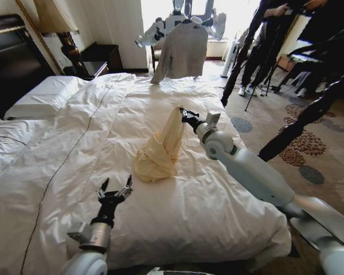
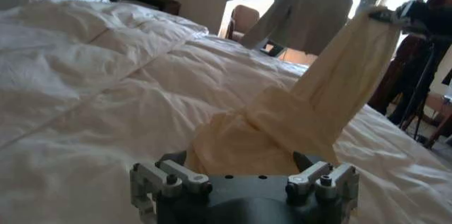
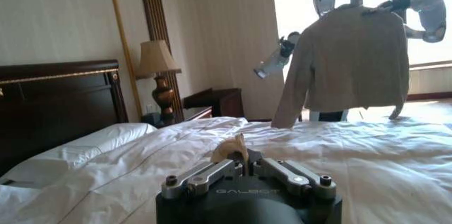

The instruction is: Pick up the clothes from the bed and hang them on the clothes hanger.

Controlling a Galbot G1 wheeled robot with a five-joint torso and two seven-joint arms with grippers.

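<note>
The pale-yellow clothes (image 1: 157, 154) rise in a peak from the middle of the bed (image 1: 74, 149), their lower part still bunched on the white duvet. My right gripper (image 1: 182, 113) is shut on the top of the cloth and holds it up; a cream tuft (image 3: 230, 151) shows between its fingers. My left gripper (image 1: 116, 188) hovers open near the bed's front edge, a short way before the bunched cloth (image 2: 282, 128), touching nothing. The clothes hanger is out of view.
White pillows (image 1: 43, 94) and a dark headboard (image 1: 8, 57) lie at the far left, with a lamp (image 3: 157, 68) on a nightstand. Beyond the bed another robot holds a grey garment (image 1: 183, 48). People and black tripods (image 1: 258, 63) stand on the carpet at right.
</note>
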